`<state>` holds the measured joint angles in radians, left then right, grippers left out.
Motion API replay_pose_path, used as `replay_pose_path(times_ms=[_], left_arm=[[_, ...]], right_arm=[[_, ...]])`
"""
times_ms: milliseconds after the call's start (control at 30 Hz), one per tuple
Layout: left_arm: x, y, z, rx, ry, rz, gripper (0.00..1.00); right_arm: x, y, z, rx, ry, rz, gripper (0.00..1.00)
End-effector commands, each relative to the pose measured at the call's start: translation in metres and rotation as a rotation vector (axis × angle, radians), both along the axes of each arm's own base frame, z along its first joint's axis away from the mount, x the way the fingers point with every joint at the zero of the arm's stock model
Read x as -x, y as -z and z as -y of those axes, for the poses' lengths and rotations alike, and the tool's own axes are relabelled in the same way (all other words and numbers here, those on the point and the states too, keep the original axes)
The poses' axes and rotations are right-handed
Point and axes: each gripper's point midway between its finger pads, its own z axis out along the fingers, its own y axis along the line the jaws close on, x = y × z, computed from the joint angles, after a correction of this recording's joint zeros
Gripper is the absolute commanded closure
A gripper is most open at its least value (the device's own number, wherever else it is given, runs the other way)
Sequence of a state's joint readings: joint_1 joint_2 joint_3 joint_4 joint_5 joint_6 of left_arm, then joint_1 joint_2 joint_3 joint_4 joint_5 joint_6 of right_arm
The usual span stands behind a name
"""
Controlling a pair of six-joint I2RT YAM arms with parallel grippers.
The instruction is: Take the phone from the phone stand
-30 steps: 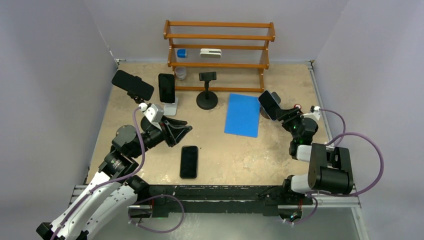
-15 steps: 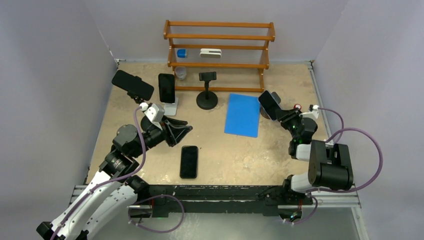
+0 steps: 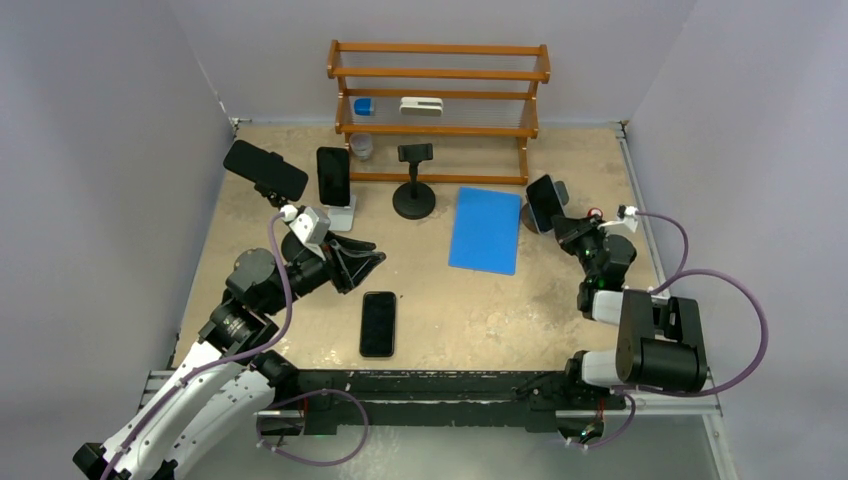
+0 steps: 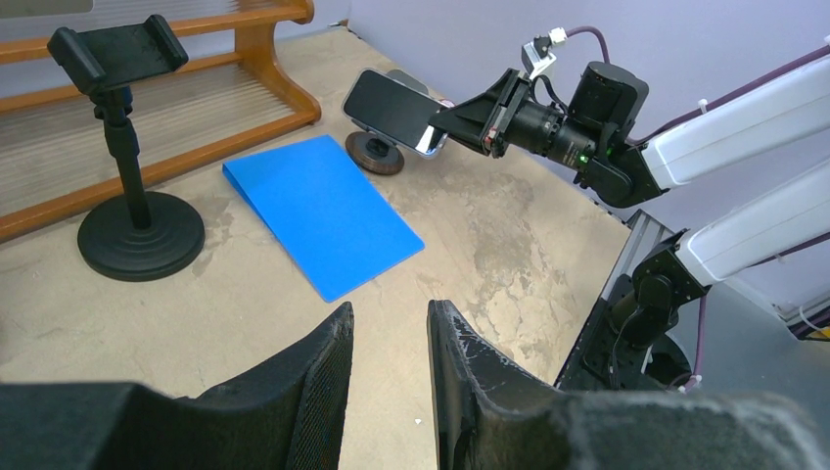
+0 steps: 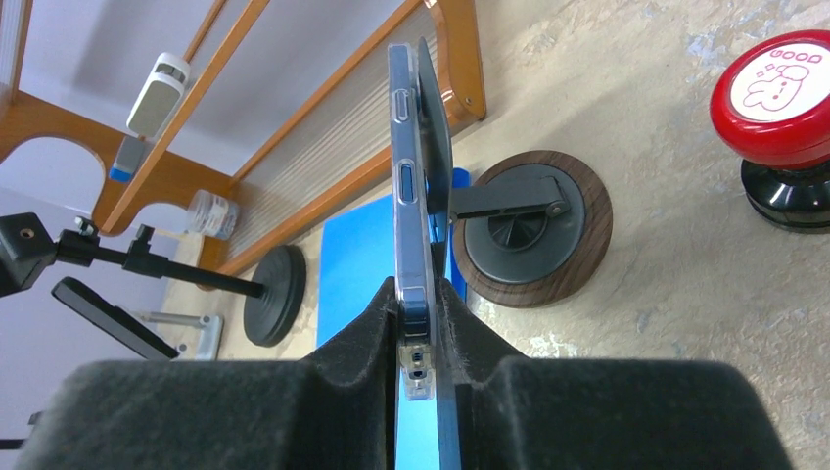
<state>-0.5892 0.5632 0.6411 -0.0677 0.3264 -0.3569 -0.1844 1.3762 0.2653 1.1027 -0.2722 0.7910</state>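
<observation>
At the table's right, a dark phone (image 3: 540,203) in a clear case leans on a phone stand with a round wooden base (image 5: 533,230). My right gripper (image 5: 419,294) is shut on the phone's lower end, one finger on each face. In the right wrist view the phone (image 5: 406,196) is edge-on, its back still against the stand's plate. The left wrist view shows the same phone (image 4: 390,106) above the stand's base (image 4: 375,155). My left gripper (image 4: 390,323) hovers over bare table at the left, jaws apart with nothing between them.
A blue mat (image 3: 486,229) lies left of the stand, and a red button (image 5: 778,98) sits right of it. An empty black stand (image 3: 414,180), a phone in a white stand (image 3: 334,177), a phone on a clamp (image 3: 265,170) and a wooden rack (image 3: 438,90) stand behind. Another phone (image 3: 378,323) lies flat.
My right gripper has closed from open onto the phone, and the phone now stands a little more upright. The left arm has not moved.
</observation>
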Motion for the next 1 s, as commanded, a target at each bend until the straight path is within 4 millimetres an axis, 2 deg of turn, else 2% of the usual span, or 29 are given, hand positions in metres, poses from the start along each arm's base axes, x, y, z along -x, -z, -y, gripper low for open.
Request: replay_pose_path(times_ms=[0, 200, 767, 967], left_arm=[[0.001, -0.012, 0.001, 0.037, 0.008, 0.037, 0.68], [0.000, -0.012, 0.001, 0.037, 0.009, 0.034, 0.68], [0.001, -0.011, 0.002, 0.037, 0.016, 0.030, 0.68], [0.001, -0.012, 0.002, 0.038, 0.015, 0.032, 0.68]], right_arm=[[-0.004, -0.022, 0.002, 0.029, 0.000, 0.076, 0.99], [-0.002, -0.025, -0.001, 0.037, -0.011, 0.086, 1.00], [0.001, -0.051, -0.011, 0.106, 0.006, 0.109, 1.00], [0.003, -0.072, -0.014, 0.104, 0.003, 0.147, 1.00]])
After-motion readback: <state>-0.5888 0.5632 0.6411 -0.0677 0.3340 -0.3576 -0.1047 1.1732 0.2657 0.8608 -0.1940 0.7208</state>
